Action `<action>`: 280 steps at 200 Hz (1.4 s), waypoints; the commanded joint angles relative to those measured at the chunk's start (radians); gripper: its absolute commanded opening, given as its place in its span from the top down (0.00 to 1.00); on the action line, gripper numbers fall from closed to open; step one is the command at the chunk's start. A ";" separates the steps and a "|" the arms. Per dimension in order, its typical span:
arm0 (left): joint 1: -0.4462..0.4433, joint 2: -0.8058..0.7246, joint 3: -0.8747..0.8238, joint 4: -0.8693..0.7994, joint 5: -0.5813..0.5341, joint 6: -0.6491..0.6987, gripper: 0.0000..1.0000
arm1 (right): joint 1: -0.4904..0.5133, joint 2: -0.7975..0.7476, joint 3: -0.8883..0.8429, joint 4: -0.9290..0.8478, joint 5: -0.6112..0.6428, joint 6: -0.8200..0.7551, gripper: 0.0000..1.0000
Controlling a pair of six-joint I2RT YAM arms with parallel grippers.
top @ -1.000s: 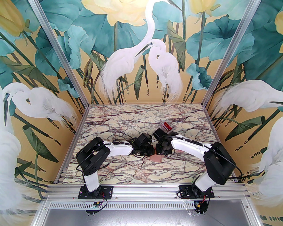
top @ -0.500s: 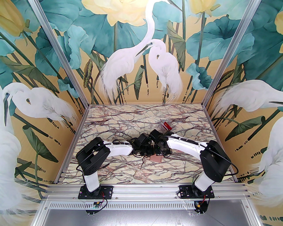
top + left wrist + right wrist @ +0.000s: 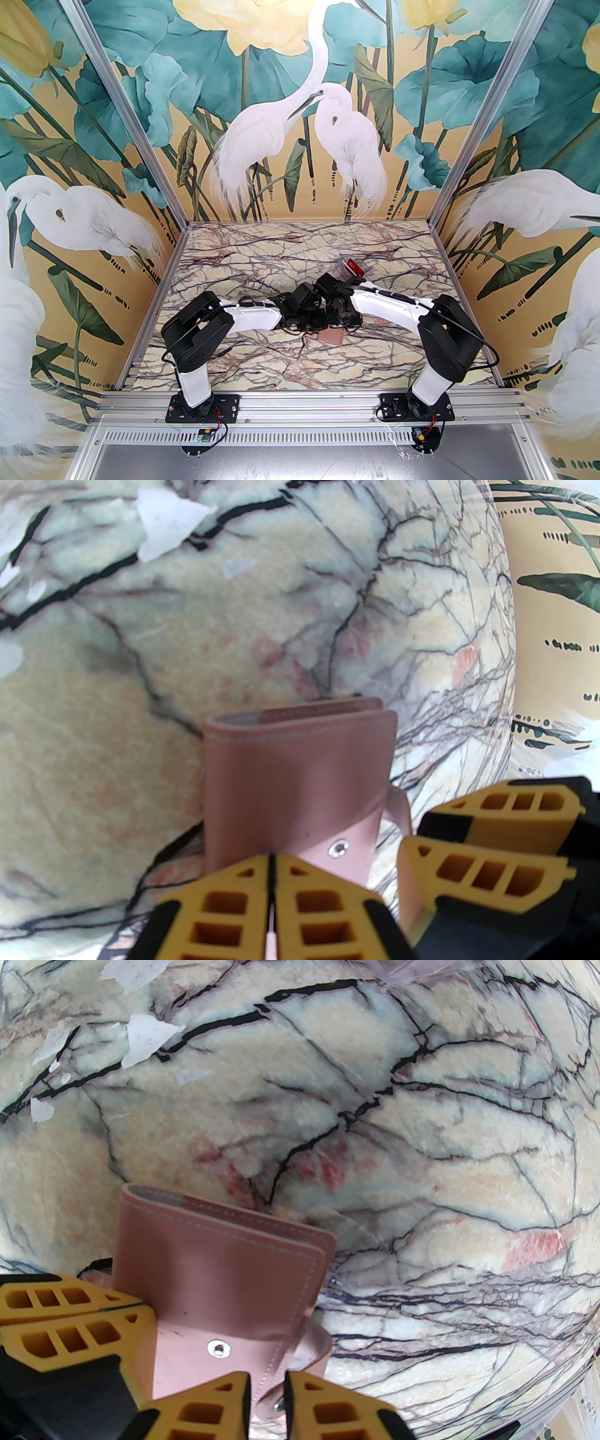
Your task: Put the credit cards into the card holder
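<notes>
Card holder [image 3: 295, 770]: pink, folded, mid-bench [image 3: 262, 253], between both arms. Left gripper [image 3: 271, 892]: fingers pressed together at its left edge. Right gripper [image 3: 266, 1396]: at its right side, by the strap. Red card [image 3: 355, 268]: farther back, well apart.

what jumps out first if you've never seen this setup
The huge egret-and-lotus mural on the walls grabs the eye first. Then, midway across the marble table, a closed pink card holder, with the left pincer at its left side and right pincer at the opposite, snap-tab side. A clear box holding a red card sits farther back.
</notes>
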 commanded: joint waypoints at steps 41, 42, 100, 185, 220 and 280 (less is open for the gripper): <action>-0.015 0.052 -0.003 -0.068 -0.033 0.008 0.89 | 0.022 -0.028 -0.031 -0.021 -0.007 0.007 0.73; -0.015 0.052 -0.002 -0.069 -0.033 0.008 0.89 | 0.022 -0.028 -0.032 -0.021 -0.007 0.007 0.73; -0.015 0.056 0.004 -0.076 -0.032 0.011 0.89 | 0.023 -0.013 -0.048 -0.008 -0.022 0.001 0.73; -0.015 0.057 0.009 -0.082 -0.033 0.013 0.90 | 0.022 -0.008 -0.047 -0.011 -0.029 -0.010 0.84; -0.016 0.057 0.006 -0.081 -0.032 0.010 0.90 | 0.023 -0.035 -0.057 -0.010 -0.025 -0.006 0.97; -0.015 0.055 -0.006 -0.062 -0.035 -0.001 0.90 | 0.021 -0.137 -0.089 0.022 -0.034 0.016 0.88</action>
